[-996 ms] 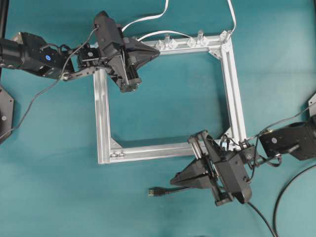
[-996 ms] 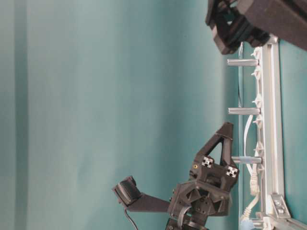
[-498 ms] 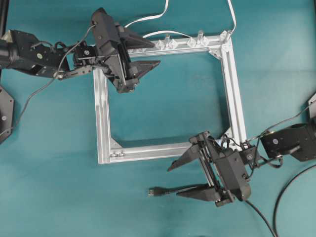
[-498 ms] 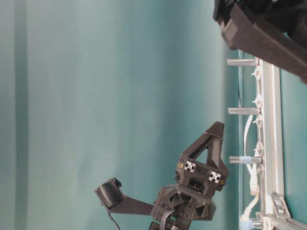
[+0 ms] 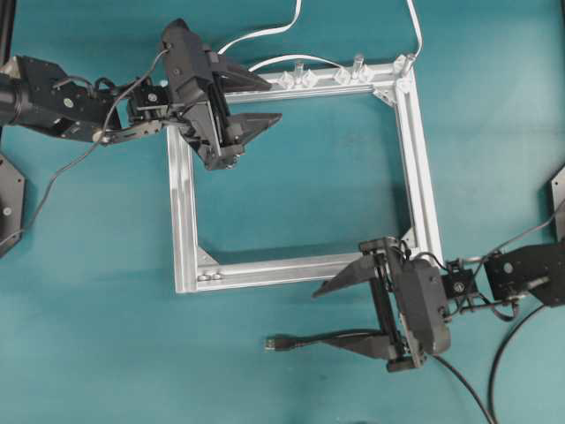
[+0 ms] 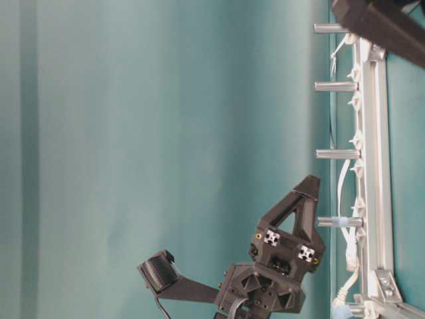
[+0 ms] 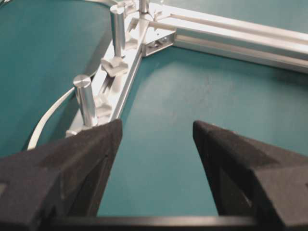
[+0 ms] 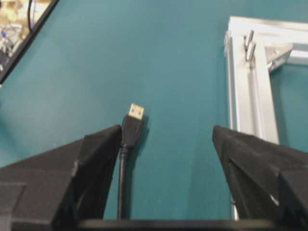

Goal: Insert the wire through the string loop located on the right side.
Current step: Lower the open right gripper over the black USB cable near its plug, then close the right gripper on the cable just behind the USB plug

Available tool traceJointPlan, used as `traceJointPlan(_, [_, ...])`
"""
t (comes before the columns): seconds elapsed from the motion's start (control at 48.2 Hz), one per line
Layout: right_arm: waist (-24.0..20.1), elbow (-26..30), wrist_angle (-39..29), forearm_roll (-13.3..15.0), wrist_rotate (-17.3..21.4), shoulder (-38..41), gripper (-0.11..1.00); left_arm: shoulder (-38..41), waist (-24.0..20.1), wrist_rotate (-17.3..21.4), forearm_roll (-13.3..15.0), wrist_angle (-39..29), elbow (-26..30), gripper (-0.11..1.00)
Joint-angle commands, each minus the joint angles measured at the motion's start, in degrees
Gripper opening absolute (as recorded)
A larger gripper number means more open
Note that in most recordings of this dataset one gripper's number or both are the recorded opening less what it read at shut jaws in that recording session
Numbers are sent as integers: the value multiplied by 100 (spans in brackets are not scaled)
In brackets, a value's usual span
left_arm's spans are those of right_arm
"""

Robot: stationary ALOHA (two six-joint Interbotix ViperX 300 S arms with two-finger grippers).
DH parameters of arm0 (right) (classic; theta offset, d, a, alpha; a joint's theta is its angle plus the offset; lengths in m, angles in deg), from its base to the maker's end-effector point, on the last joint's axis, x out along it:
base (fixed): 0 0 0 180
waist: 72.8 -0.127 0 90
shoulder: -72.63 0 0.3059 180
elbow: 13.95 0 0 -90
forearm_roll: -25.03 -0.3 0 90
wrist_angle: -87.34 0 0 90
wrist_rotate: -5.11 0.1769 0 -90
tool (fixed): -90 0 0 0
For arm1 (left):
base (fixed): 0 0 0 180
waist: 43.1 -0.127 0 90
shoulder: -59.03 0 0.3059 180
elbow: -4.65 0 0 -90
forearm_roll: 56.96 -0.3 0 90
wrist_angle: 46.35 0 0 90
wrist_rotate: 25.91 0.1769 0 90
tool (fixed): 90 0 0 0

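The wire's black plug [image 5: 275, 343] lies on the teal table below the aluminium frame [image 5: 183, 212], its cable running right under my right gripper [image 5: 315, 316]. That gripper stands open. In the right wrist view the plug [image 8: 133, 126] lies just inside the left finger of the gripper [image 8: 166, 130], untouched. My left gripper [image 5: 269, 99] is open over the frame's top-left corner, with nothing between its fingers [image 7: 156, 127]. Of the string loop, only a light-blue tag [image 6: 340, 221] on a post shows in the table-level view.
Several short metal posts [image 7: 86, 98] and clear clips [image 5: 309, 78] line the frame's top rail. White cables [image 5: 265, 34] run off from it at the back. The wire's cable [image 5: 466, 389] leaves towards the front right corner.
Both grippers have gone from shut to wide open. The right gripper has pulled back slightly to the right and the left a little to the left. The plug has stayed put.
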Motion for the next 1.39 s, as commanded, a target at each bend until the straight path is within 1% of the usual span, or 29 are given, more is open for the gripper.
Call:
traceJointPlan(0.0, [-44, 35, 70, -105, -9, -185, 86, -149, 18, -9, -18, 26, 62, 75])
traceJointPlan(0.166, [-62, 44, 62, -114, -26, -167, 86, -149, 9, -9, -9, 18, 70, 75])
traceJointPlan(0.311, [-176, 88, 44, -141, -26, -44, 86, -141, 18, -9, -9, 26, 62, 75])
traceJointPlan(0.498, [-316, 237, 44, -167, -18, 308, 86, -141, 18, -9, -18, 26, 62, 75])
traceJointPlan(0.892, [-343, 554, -132, -176, -9, 976, 84, -114, 79, -9, -18, 18, 53, 75])
traceJointPlan(1.059, [-343, 562, -272, -185, -9, 1055, 81, -105, 132, -18, -9, 26, 35, 75])
traceJointPlan(1.183, [-343, 562, -334, -193, -9, 1116, 80, -97, 132, -9, -9, 18, 35, 75])
traceJointPlan(1.37, [-343, 554, -378, -299, -9, 1134, 80, -105, 141, -18, -18, 26, 35, 75])
